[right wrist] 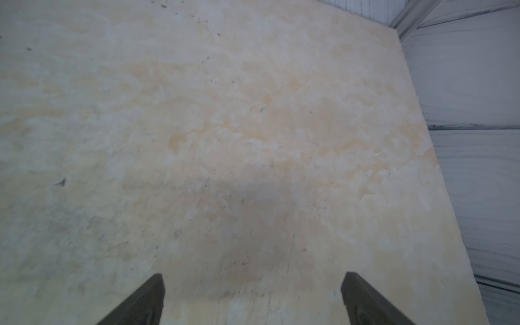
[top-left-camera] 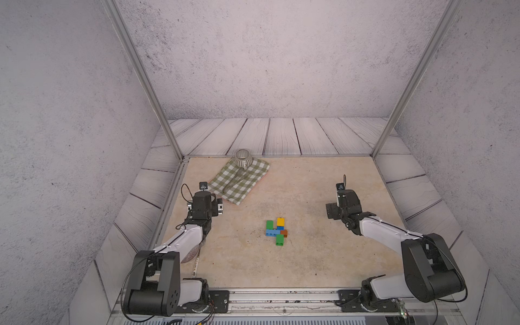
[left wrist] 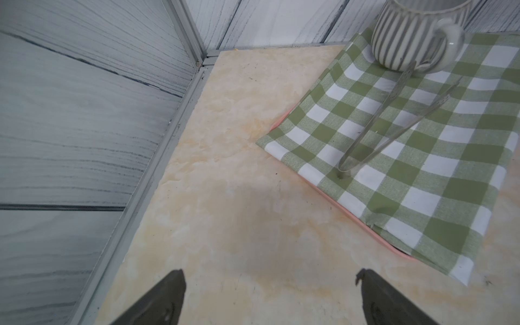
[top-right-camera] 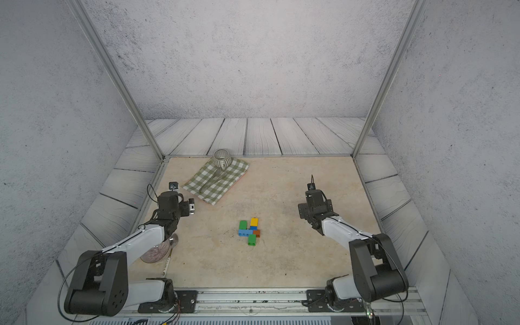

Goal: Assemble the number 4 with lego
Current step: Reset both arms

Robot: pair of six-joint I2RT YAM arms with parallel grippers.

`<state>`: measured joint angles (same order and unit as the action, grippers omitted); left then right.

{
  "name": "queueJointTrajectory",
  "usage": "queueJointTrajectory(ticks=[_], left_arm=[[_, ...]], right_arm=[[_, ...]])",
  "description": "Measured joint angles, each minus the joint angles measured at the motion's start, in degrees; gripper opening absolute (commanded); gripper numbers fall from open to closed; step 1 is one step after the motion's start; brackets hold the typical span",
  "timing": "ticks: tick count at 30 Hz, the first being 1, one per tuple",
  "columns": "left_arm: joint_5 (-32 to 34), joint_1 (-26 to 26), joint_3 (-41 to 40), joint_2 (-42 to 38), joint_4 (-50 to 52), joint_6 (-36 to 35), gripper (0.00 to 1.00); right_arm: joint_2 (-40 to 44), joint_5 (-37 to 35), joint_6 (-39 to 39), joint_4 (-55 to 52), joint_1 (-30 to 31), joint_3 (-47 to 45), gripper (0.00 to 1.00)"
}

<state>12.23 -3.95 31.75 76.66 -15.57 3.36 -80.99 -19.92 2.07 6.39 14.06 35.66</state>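
The lego bricks sit joined as a flat number 4 (top-left-camera: 277, 231) (top-right-camera: 249, 232) in the middle of the table. It is made of a yellow brick (top-left-camera: 280, 221), a green brick (top-left-camera: 269, 224), a dark blue brick (top-left-camera: 280, 228), a longer light blue brick (top-left-camera: 271, 232), an orange-brown brick (top-left-camera: 284, 232) and a second green brick (top-left-camera: 279, 240). My left gripper (left wrist: 270, 274) is open over bare tabletop, far to the left of the figure. My right gripper (right wrist: 253, 277) is open over bare tabletop, far to its right. Neither touches a brick.
A green checked cloth (top-left-camera: 239, 181) lies at the back left, with a striped mug (top-left-camera: 242, 159) and metal tongs (left wrist: 394, 121) on it. A patterned bowl (top-right-camera: 153, 253) and a spoon (top-right-camera: 166, 264) lie under my left arm. Metal frame posts and walls ring the table.
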Motion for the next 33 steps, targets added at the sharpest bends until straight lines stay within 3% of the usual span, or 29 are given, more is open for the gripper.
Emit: queueJointTrajectory(ticks=[15, 33], left_arm=[[-5.29, 2.49, -0.9, 7.39, -14.67, -1.9, 1.0], [-6.27, 2.62, -1.97, 9.75, -19.71, -1.92, 1.0]], right_arm=[[-2.49, 8.83, -0.31, 23.93, -12.0, -5.4, 0.99], [-6.56, 12.9, -0.11, 32.83, -12.37, -8.15, 0.99]])
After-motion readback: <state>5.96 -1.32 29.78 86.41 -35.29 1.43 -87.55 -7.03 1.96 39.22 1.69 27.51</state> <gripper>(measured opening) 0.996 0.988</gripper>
